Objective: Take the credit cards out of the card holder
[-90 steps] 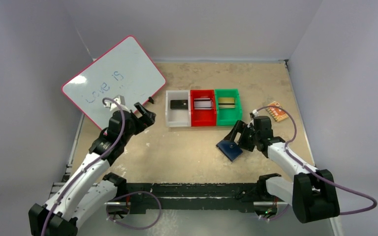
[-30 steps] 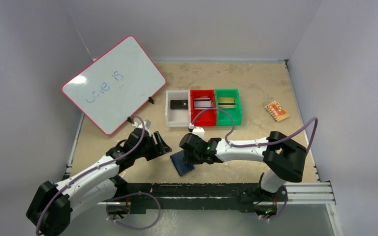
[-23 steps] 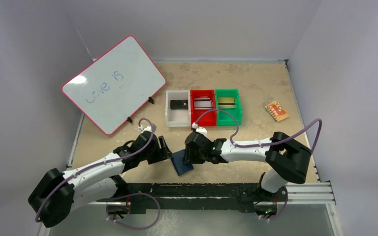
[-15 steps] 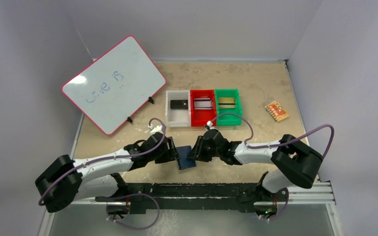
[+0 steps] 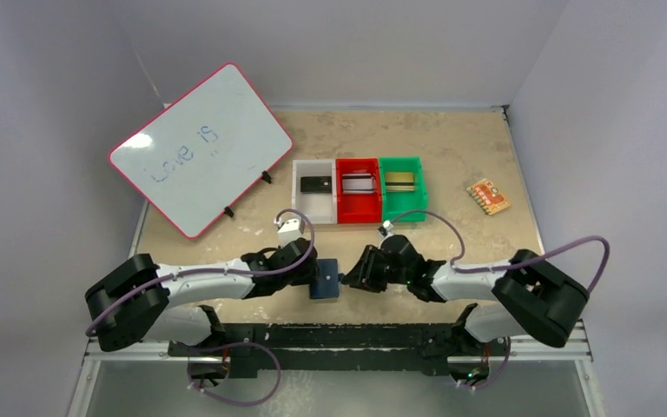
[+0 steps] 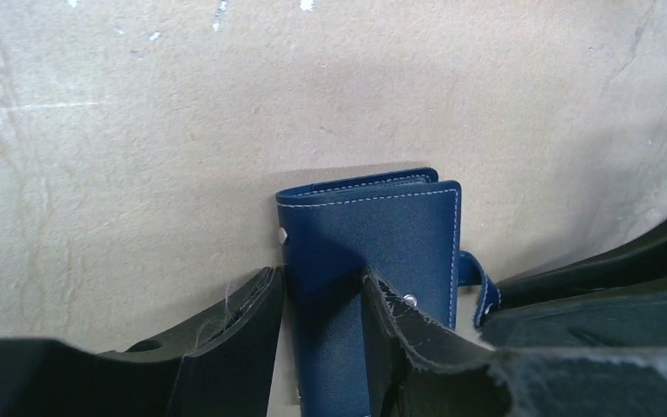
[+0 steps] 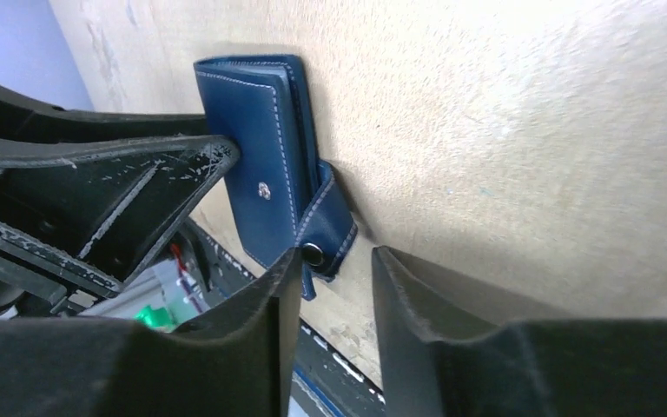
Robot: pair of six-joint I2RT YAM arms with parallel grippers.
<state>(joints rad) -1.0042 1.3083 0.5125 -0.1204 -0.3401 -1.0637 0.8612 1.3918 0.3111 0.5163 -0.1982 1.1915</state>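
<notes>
Navy-blue card holder [image 5: 326, 285], small, flat and folded shut, with pale stitching along its edges, lay on the beige speckled table [image 5: 452, 148], close to the near edge and between the two arms. The left gripper [image 5: 309, 277] met it from the left side and the right gripper [image 7: 334, 258] from the right side. In the left wrist view the black jaws of the left gripper stood partly apart. One finger [image 6: 226, 347] was just beside the long edge of the card holder and the other lay against its blue face, so the jaws pinched nothing that I could see. The small closing tab [image 7: 334, 228] with its round metal snap button [image 7: 313, 254] hung loose at the side of the card holder, not fastened. The jaws of the right gripper were also partly apart, with the tab at their tips. The tab was close to one finger, and a narrow strip of table showed between it and the other finger, so it was not clamped. Farther back, three small plastic bins stood in a row, touching one another: a white bin [image 5: 314, 209] with a dark card [image 5: 315, 184], a red bin [image 5: 356, 208] with a pale-striped card [image 5: 358, 182], and a green bin [image 5: 404, 206] with a yellowish card [image 5: 400, 180]. A white writing board [image 5: 226, 122] with a pink rim, marked "Love is", leaned at the back left. A small orange patterned rectangular piece [image 5: 488, 196] lay well apart at the right.
</notes>
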